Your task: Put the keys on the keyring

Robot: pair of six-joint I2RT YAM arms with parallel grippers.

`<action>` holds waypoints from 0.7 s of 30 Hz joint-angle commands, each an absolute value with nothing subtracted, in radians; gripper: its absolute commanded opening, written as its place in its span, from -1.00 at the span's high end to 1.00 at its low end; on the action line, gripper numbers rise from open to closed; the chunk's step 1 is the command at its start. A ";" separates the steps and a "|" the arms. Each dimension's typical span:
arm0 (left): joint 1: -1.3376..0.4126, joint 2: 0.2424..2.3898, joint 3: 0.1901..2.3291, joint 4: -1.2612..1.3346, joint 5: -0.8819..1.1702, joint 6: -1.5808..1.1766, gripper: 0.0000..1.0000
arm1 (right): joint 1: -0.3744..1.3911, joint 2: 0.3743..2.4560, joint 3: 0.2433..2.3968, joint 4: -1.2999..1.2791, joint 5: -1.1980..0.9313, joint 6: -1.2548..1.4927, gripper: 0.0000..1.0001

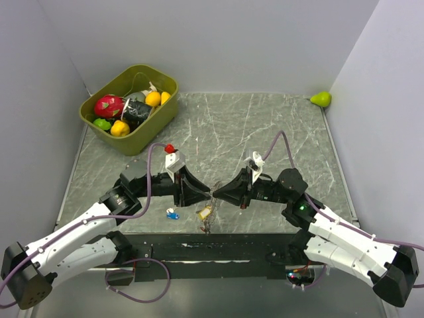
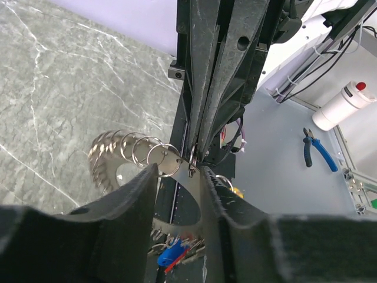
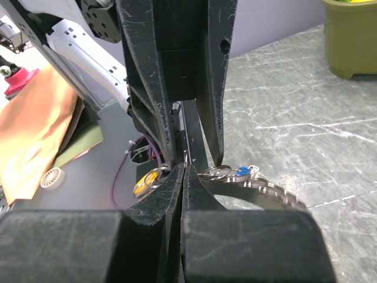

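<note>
My two grippers meet tip to tip above the table's near edge. My right gripper (image 1: pixel 217 191) (image 3: pixel 184 168) is shut on a thin metal loop of the keyring (image 3: pixel 265 191), a silvery toothed arc with several small rings (image 2: pixel 132 154). My left gripper (image 1: pixel 209 193) (image 2: pixel 178 171) is open, its fingers (image 3: pixel 215 118) on either side of the right fingertips (image 2: pixel 194 150); the ring's band passes between them. A yellow-tagged key (image 1: pixel 205 212) (image 3: pixel 147 180) hangs just below the grip. A blue-headed key (image 1: pixel 172 214) (image 2: pixel 171 253) lies on the table below the left gripper. A blue tag (image 3: pixel 243 171) sits among the rings.
An olive bin (image 1: pixel 147 132) of toy fruit stands at the back left. A green toy pear (image 1: pixel 321 99) lies at the back right corner. A small red object (image 1: pixel 169 148) sits just behind my left wrist. Grey walls close in three sides.
</note>
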State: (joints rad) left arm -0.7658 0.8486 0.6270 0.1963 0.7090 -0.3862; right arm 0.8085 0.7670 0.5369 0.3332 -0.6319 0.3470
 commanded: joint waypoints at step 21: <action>-0.770 0.801 0.601 0.364 0.726 -0.394 0.98 | 0.802 0.743 0.574 0.385 -0.586 0.337 0.49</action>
State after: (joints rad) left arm -0.7662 0.8673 0.6209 0.2581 0.7391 -0.4088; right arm 0.8024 0.7673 0.5369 0.3237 -0.6247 0.3435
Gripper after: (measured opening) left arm 0.023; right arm 0.084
